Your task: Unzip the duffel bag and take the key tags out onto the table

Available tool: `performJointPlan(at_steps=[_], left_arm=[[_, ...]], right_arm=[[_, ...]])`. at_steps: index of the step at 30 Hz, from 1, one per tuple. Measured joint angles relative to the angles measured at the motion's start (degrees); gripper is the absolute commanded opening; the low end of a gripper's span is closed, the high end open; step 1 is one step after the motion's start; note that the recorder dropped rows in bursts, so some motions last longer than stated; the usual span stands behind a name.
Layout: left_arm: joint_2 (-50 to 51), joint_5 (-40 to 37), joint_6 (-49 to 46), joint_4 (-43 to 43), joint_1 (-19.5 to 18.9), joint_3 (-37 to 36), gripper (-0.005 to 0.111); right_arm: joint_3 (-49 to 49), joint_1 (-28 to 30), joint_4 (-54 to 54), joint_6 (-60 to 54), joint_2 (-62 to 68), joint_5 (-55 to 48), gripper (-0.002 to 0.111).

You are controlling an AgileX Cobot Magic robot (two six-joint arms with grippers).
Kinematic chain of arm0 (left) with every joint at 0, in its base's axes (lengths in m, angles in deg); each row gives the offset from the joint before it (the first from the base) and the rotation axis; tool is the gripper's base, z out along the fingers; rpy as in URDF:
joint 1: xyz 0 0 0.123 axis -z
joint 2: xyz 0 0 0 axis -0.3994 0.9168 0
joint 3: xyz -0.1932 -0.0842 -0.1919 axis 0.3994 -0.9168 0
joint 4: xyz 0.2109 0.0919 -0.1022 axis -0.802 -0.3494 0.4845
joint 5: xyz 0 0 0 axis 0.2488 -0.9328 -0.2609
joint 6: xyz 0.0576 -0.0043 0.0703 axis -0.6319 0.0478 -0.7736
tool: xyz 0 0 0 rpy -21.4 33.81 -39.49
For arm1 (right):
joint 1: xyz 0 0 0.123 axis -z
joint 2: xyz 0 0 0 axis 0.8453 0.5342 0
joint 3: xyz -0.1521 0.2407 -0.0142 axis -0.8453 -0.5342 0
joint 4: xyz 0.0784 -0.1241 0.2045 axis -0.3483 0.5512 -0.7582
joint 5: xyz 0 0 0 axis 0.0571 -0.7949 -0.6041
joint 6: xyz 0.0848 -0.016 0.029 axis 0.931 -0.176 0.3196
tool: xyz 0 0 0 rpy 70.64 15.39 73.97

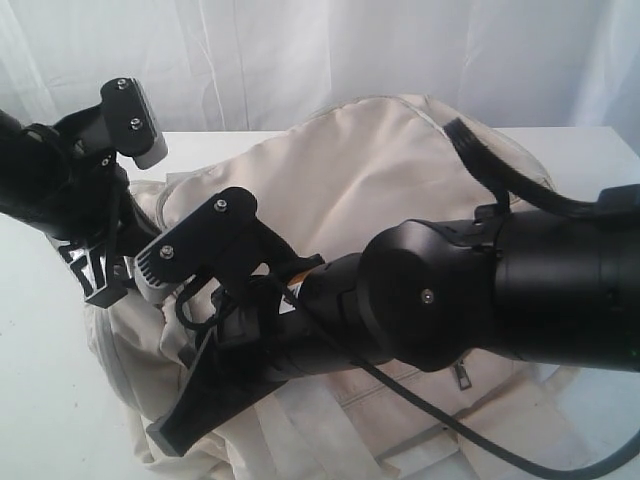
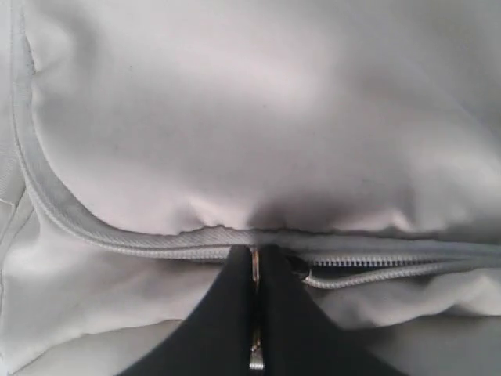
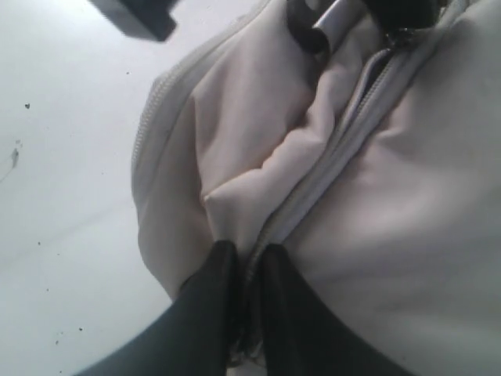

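Zipper of the large cream fabric duffel bag shows only a short open gap, I judge, just beside my left gripper, which is pinched on the metal zip pull. My right gripper clamps the bag's end seam, well above the white table. I see no key tags; probably inside.

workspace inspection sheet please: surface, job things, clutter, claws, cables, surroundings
surface: white table, lightly speckled
job's things: cream duffel bag lying on it, zip partly open; key tags not seen
clutter: nothing seen
claws: left claw shut on the zip pull; right claw pinching the bag's zip seam
cables: thin black cable trailing across the bag
surroundings: white curtain behind
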State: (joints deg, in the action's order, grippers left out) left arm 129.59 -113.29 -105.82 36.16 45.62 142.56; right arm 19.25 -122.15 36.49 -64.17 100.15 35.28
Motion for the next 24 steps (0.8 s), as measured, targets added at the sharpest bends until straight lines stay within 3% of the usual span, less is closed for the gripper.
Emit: performJointPlan(at_steps=[14, 24], left_arm=[[-5.4, 0.4, 0.1, -1.0, 0.0, 0.0, 0.000], [-5.4, 10.1, 0.9, -1.1, 0.0, 0.0, 0.000]], right_arm=[[0.0, 0.0, 0.0, 0.0, 0.0, -0.1, 0.000], [0.1, 0.1, 0.6, 0.0, 0.0, -8.5, 0.000]])
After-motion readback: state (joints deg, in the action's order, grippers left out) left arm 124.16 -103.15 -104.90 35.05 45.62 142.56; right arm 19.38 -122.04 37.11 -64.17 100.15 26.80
